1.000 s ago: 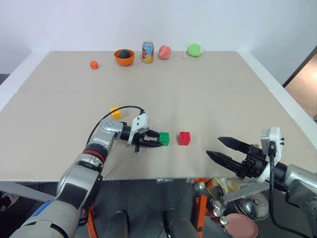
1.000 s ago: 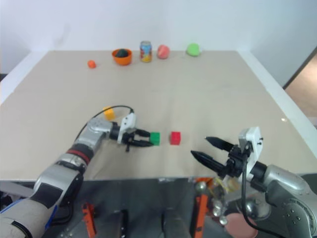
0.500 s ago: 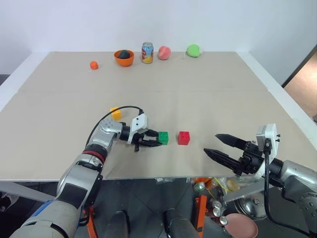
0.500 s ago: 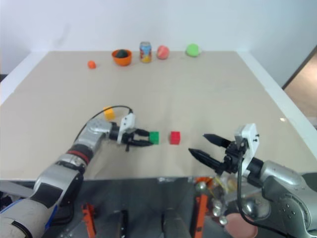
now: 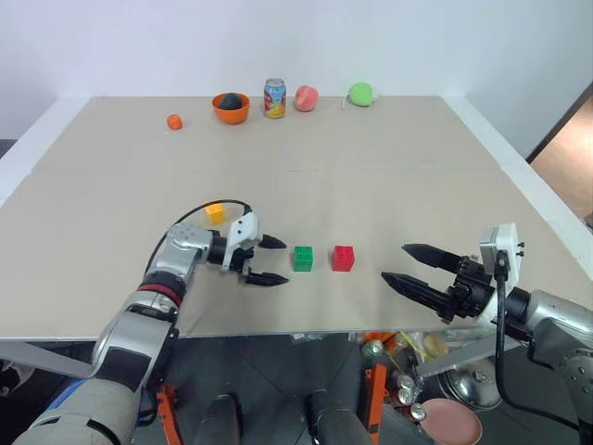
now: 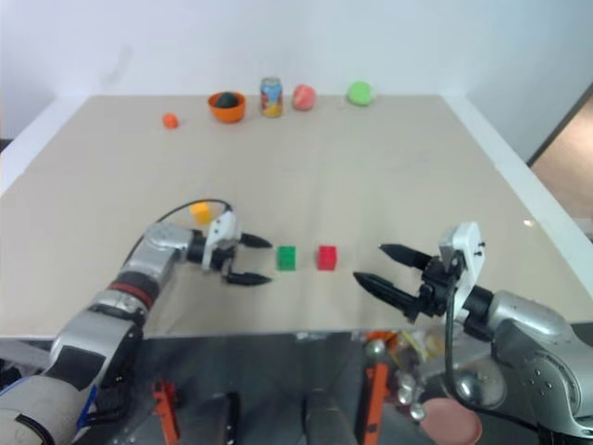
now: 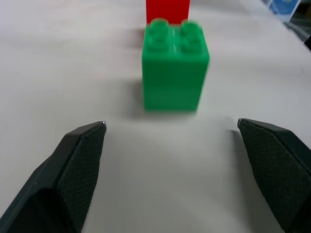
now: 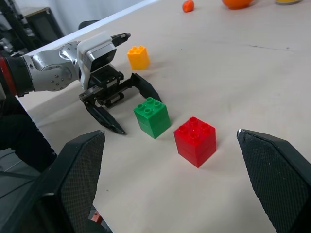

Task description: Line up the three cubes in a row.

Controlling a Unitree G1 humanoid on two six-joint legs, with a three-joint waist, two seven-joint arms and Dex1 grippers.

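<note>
The green cube [image 5: 303,259] and the red cube [image 5: 344,258] stand side by side with a small gap, near the table's front edge. The yellow cube [image 5: 215,213] sits apart, further back and to the left, behind my left wrist. My left gripper [image 5: 281,261] is open just left of the green cube [image 7: 175,73], fingers spread to either side and clear of it, with the red cube [image 7: 167,9] behind. My right gripper [image 5: 396,262] hovers open to the right of the red cube [image 8: 195,141], holding nothing.
Along the table's far edge stand a small orange ball [image 5: 175,121], an orange bowl [image 5: 232,106] with a dark object inside, a drink can [image 5: 276,97], a reddish fruit [image 5: 307,97] and a round green fruit [image 5: 361,94]. The front table edge [image 5: 306,329] lies close below the cubes.
My left gripper opened and drew back to the left. The green cube stays beside the red one. The right gripper barely moved.
</note>
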